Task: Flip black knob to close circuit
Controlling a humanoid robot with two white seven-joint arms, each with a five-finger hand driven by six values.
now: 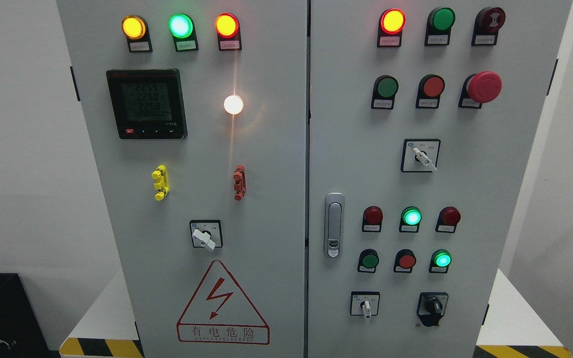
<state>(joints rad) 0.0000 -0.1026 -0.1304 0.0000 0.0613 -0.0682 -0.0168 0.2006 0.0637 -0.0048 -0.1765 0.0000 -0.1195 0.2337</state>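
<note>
Waiting near the lower right corner of the cabinet's right door [515,199], the black knob [433,304] sits in its black surround, its grip pointing up and a little to the left. Neither robot hand shows anywhere in the head view, so whether they are released or clenched cannot be told. By my judgement the task stands at its very start: the reach has not begun. The next move calls for bringing one hand up to that low corner, pinching the narrow grip and turning it, without brushing the white-lever selector [365,304] just beside it on the left.

Counting outward: one black knob; three white-lever selectors, the second higher on the same door [421,155], the third on the left door [205,234]. One door latch [334,225] stands at the right door's inner edge. One mushroom stop sits at the upper right. One digital meter [146,103], one warning triangle [222,304], one yellow clip [160,182] and one red clip [239,182] are on the left door.
</note>
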